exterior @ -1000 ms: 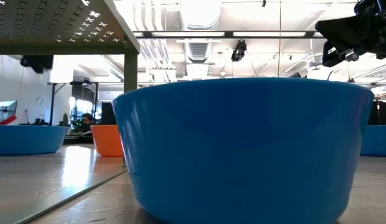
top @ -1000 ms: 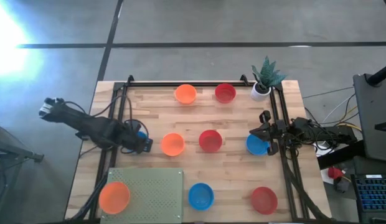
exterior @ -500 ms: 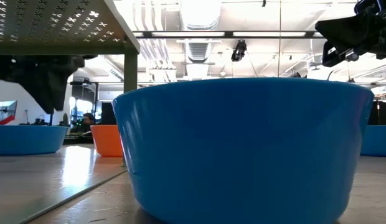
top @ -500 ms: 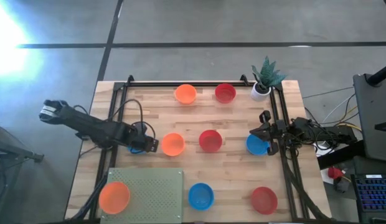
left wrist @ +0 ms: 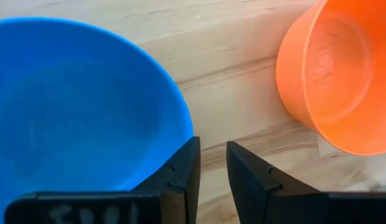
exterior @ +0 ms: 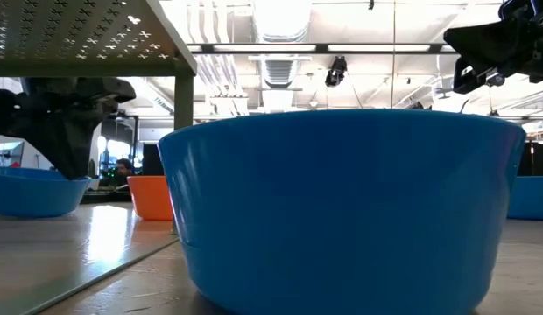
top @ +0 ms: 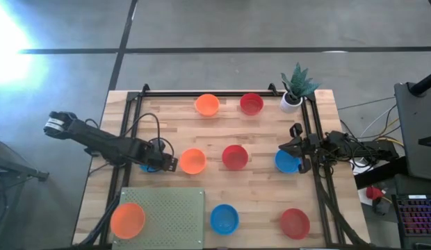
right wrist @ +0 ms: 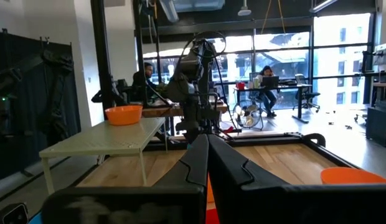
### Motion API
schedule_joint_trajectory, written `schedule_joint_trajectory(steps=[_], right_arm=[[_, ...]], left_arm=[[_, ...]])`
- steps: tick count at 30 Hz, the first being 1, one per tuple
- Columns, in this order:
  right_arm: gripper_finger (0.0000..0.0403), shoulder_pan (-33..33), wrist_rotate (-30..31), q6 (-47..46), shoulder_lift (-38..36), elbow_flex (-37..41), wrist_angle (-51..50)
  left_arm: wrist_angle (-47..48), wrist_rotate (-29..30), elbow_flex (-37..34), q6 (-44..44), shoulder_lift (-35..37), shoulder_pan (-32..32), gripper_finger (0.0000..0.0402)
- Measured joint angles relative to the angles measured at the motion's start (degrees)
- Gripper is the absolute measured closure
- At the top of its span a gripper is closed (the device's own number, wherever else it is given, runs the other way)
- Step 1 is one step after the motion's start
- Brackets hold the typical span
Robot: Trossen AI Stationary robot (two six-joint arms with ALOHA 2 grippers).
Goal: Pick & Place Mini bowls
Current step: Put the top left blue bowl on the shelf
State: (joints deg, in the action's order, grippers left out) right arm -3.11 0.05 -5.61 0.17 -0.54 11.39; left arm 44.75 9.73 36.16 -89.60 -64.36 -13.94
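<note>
pressing one finger on the rim of a small round blue plastic bowl (left wrist: 75, 106), my left claw (top: 165, 162) had its dark fingers (left wrist: 180, 177) part open with only bare table between them, at the left-middle of the wooden tabletop (top: 222, 128). i saw that bowl tilted in the low view, just beside an orange plastic bowl (top: 193, 161). my right claw (top: 295, 147) waited over another blue bowl (top: 286, 163) at the right edge, its fingers pressed together and empty. a third orange bowl (top: 128, 219) sat on the perforated green platform (top: 170, 215).
</note>
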Motion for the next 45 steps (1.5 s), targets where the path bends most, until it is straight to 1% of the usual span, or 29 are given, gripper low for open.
schedule_joint_trajectory(steps=[5, 9, 12, 25, 30, 35, 40, 45], right_arm=[[0.0394, 0.00, 0.00, 0.00, 0.00, 0.01, 0.01], [0.0394, 0.00, 0.02, 0.01, -0.01, 0.00, 0.01], [0.0394, 0.00, 0.02, 0.02, -0.01, 0.01, 0.03], [0.0394, 0.00, 0.03, 0.02, -0.01, 0.01, 0.04], [0.0394, 0.00, 0.04, 0.02, -0.01, 0.01, 0.05], [0.0394, 0.00, 0.07, 0.26, -0.01, 0.01, 0.04], [0.0394, 0.00, 0.07, 0.26, -0.01, 0.00, 0.03], [0.0394, 0.00, 0.04, 0.24, -0.01, 0.01, 0.03]], left_arm=[[0.05, -0.25, 0.07, 0.20, 0.04, 0.01, 0.0317], [0.02, -3.50, 0.79, 0.52, 0.09, 0.01, 0.0317], [0.08, -5.95, 1.27, 2.33, 0.09, 0.01, 0.0317], [1.10, -5.91, 1.45, 8.65, 0.09, 0.03, 0.0317], [1.35, -6.17, 3.48, 10.58, 0.71, 0.37, 0.0317], [2.16, -3.22, 4.05, 12.02, 0.89, 0.38, 0.0317], [5.39, -0.32, 3.85, 11.95, 0.46, 0.38, 0.0317], [5.40, 3.13, 3.81, 12.01, 0.46, 0.38, 0.0317]])
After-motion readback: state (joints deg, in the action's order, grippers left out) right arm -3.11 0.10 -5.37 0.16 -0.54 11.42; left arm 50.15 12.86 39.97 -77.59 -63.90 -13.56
